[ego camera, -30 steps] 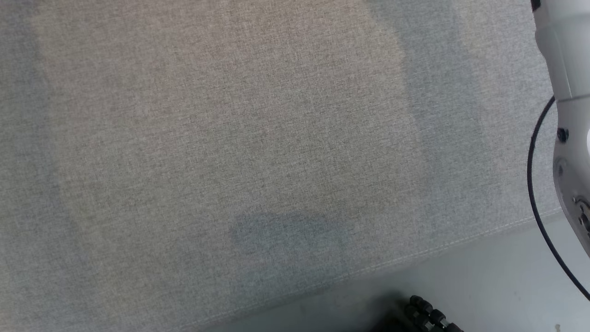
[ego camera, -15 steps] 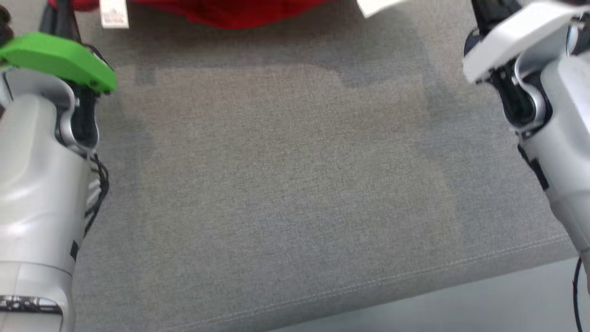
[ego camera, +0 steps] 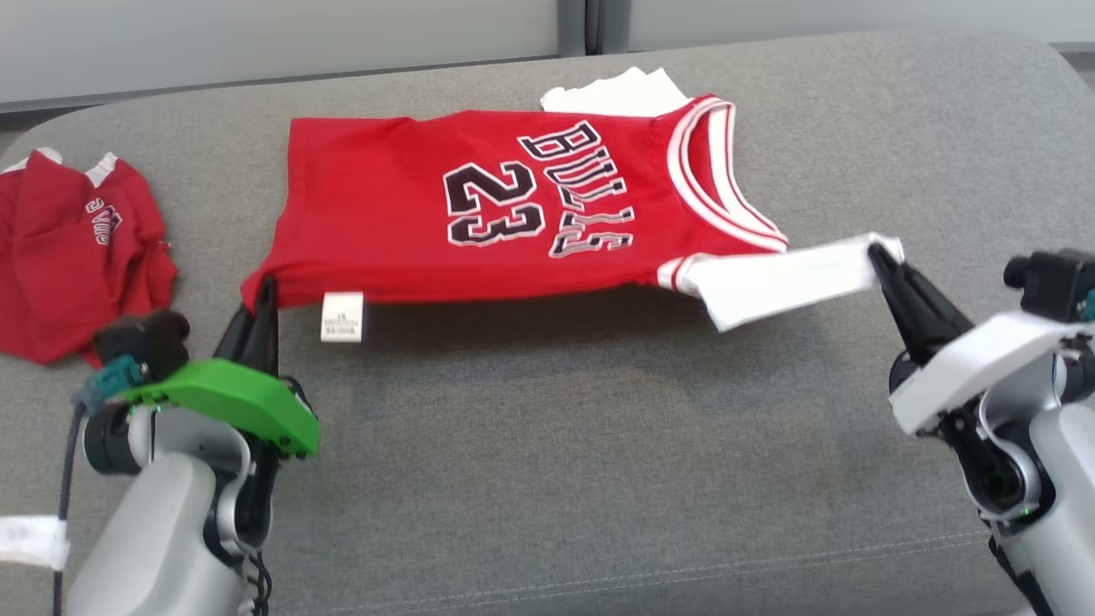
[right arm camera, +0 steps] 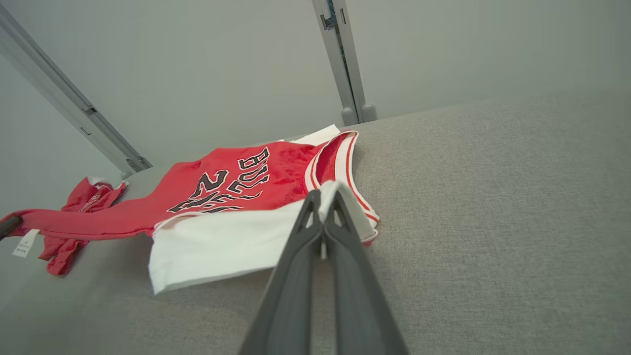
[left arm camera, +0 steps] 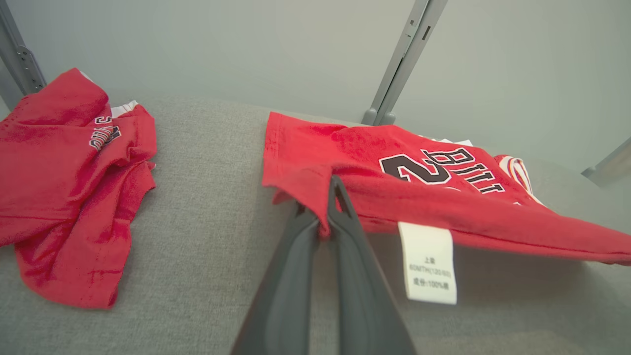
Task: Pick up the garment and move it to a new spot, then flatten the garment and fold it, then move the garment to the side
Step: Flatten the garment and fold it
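Jersey (ego camera: pixel 505 205) is spread mid-bench (ego camera: pixel 547 445); its far edge is rested on the bench and its near edge is held lifted off it. Left pincer (ego camera: pixel 265 291) is clamped tight on the hem corner (left arm camera: pixel 296 182), right pincer (ego camera: pixel 877 254) likewise on the white sleeve (ego camera: pixel 787 278). A crumpled garment (ego camera: pixel 77 248) is noted at the bench's left end.

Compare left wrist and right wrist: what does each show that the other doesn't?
Left wrist: left pincer shut on the jersey at its red hem corner, care label print legible. Right wrist: right pincer shut on the white sleeve. Both: the jersey's 23 lettering, the crumpled red garment, the grey cushion.
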### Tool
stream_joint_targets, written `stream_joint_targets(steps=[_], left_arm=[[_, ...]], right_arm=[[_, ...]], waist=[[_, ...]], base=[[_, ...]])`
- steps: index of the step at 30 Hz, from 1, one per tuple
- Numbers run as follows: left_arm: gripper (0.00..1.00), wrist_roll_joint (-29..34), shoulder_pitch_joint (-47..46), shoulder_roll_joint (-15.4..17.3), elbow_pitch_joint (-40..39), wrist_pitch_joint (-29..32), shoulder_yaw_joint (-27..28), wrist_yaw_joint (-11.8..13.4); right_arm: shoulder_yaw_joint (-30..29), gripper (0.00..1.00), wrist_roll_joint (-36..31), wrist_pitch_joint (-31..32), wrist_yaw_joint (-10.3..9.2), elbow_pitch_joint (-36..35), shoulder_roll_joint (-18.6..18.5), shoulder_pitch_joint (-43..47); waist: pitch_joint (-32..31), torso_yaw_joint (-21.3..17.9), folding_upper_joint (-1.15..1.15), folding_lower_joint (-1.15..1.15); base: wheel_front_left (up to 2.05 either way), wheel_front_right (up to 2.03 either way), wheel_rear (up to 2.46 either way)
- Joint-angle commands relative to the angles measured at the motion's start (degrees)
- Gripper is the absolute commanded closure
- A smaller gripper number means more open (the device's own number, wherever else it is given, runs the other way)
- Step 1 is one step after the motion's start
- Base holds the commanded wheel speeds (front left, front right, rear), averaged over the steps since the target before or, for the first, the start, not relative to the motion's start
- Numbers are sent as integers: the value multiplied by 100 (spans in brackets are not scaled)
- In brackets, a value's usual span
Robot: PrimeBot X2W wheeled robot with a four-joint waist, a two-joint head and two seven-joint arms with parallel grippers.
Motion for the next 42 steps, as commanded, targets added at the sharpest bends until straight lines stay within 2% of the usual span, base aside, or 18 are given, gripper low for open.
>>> stream_joint_targets(steps=[1, 10, 13, 24, 29, 37, 42], left_arm=[[100, 88, 347, 72, -265, -2, -53, 146], [100, 420, 1789, 361, -1382, 104, -311, 891], [100, 427, 2108, 396, -1637, 180, -354, 1041], [100, 348, 2989, 712, -2492, 506, -349, 1447], [100, 239, 3361, 747, -2742, 562, -353, 1532], [100, 174, 3508, 779, -2876, 778, -437, 1619], [100, -40, 3442, 722, -2745, 922, -444, 1454]], right_arm=[[-168, 100, -102, 69, -8, -207, 74, 366], [-783, 100, -912, 592, -7, -1263, 633, 1914], [-892, 100, -1092, 872, -7, -1502, 830, 2265], [-1358, 100, -1329, 1585, -7, -2117, 1159, 2996], [-1630, 100, -1300, 1912, -7, -2250, 1262, 3305], [-1745, 100, -1270, 2216, -7, -2307, 1298, 3453], [-1789, 100, -1244, 2297, -7, -2245, 1319, 3311]], waist=[[-186, 200, 0, 1], [-172, 75, 0, 1], [-195, 43, 0, 1], [-225, 5, 0, 1], [-239, 30, 0, 1], [-269, 32, 0, 1], [-287, 31, 0, 1]], base=[[0, 0, 0], [0, 0, 0], [0, 0, 0], [0, 0, 0], [0, 0, 0], [0, 0, 0], [0, 0, 0]])
